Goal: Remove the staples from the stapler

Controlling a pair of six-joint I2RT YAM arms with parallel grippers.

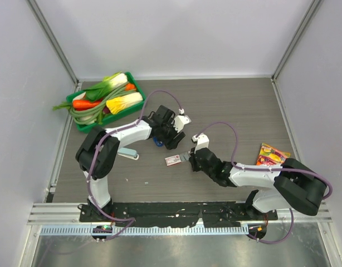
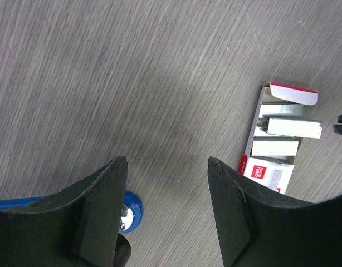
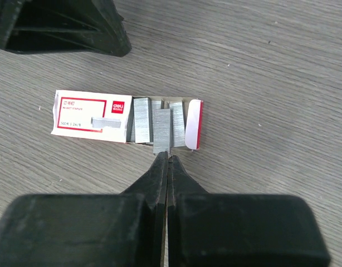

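Note:
The stapler (image 1: pixel 128 153), pale blue-grey and oblong, lies on the table beside the left arm's elbow, with neither gripper near it. A red-and-white staple box (image 1: pixel 172 160) lies open between the grippers, with strips of staples (image 3: pixel 161 130) showing in its tray. My right gripper (image 3: pixel 168 156) is shut, its tips against the near end of one strip that sticks out of the box (image 3: pixel 90 114). Whether the strip is pinched I cannot tell. My left gripper (image 2: pixel 166 161) hangs open above bare table just behind the box (image 2: pixel 268 169), with nothing between its fingers.
A small blue object (image 2: pixel 132 208) lies under the left finger. A green tray (image 1: pixel 83 125) of vegetables sits at the back left. A colourful snack packet (image 1: pixel 271 154) lies at the right. Metal rails border the table on both sides.

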